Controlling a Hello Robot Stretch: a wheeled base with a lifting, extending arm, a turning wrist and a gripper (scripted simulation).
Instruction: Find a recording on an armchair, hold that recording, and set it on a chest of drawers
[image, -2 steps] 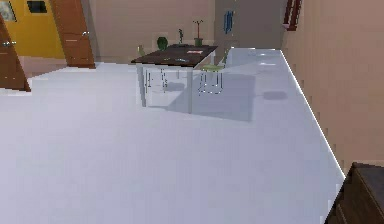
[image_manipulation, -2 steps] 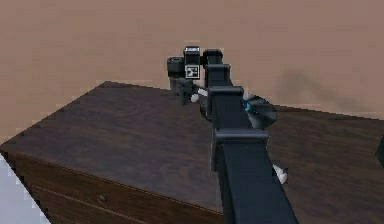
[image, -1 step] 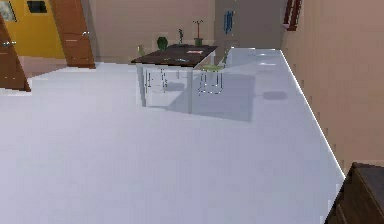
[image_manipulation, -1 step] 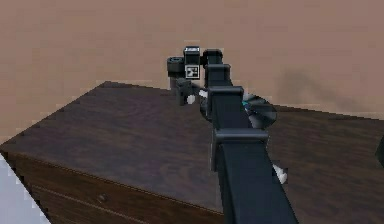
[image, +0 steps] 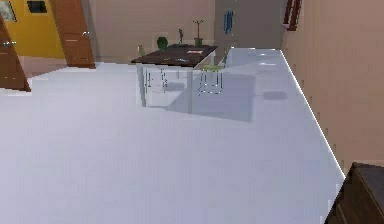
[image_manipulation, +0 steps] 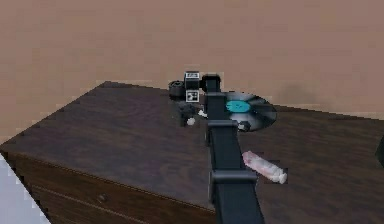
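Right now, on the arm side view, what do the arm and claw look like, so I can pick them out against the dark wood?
The arm is a dark, nearly black square bar with a thicker collar partway along. At its far end stand two small white squares with black marks. Just below them is the claw, a compact dark body with small pale fingertips.
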